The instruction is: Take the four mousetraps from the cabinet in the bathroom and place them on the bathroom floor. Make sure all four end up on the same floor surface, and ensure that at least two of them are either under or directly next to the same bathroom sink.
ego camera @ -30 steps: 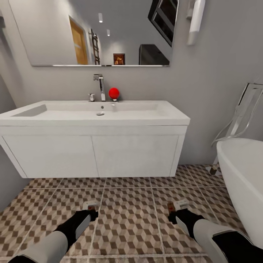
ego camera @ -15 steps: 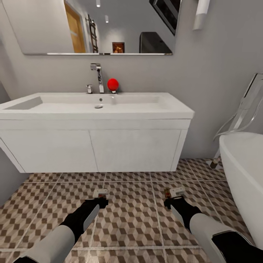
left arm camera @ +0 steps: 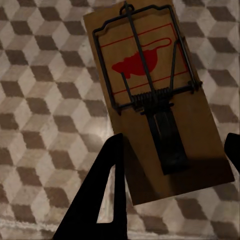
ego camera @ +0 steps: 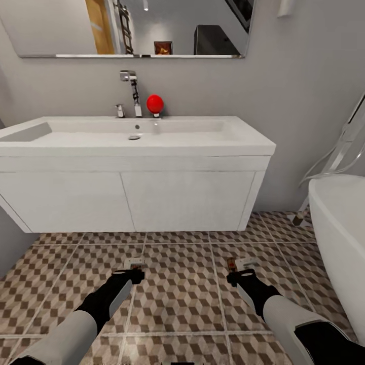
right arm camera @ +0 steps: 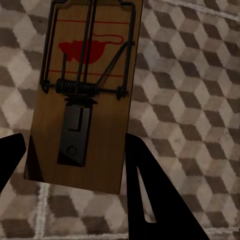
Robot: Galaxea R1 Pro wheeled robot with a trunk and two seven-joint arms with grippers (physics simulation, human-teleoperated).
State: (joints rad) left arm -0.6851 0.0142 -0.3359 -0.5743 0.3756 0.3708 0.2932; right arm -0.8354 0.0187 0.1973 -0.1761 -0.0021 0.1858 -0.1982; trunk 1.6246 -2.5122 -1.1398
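Below the wide white bathroom sink [ego camera: 134, 137], with its chrome tap [ego camera: 133, 91] and a small red ball [ego camera: 155, 104] at the back edge, both arms reach low over the bathroom floor [ego camera: 177, 299], each carrying one trap. The left gripper [ego camera: 133, 271] has its jaws closed on the rear end of the left mousetrap [left arm camera: 152, 95], and the right gripper [ego camera: 238, 272] is clamped the same way on the right mousetrap [right arm camera: 82, 95]. Each trap's long axis runs straight out from the jaws, away from the wrist and toward the vanity, so the free end with the red mouse print leads. Both slabs are flat brown wood carrying a dark wire bail, a coil spring and a black tab, and lie roughly level above the tiles of small brown, tan and cream cubes. How far they hang above the floor cannot be told. Judging by this, setting them down calls for lowering and releasing near the vanity front; the two arms look about equally near it. A white bathtub [ego camera: 339, 238] stands beside the right arm.
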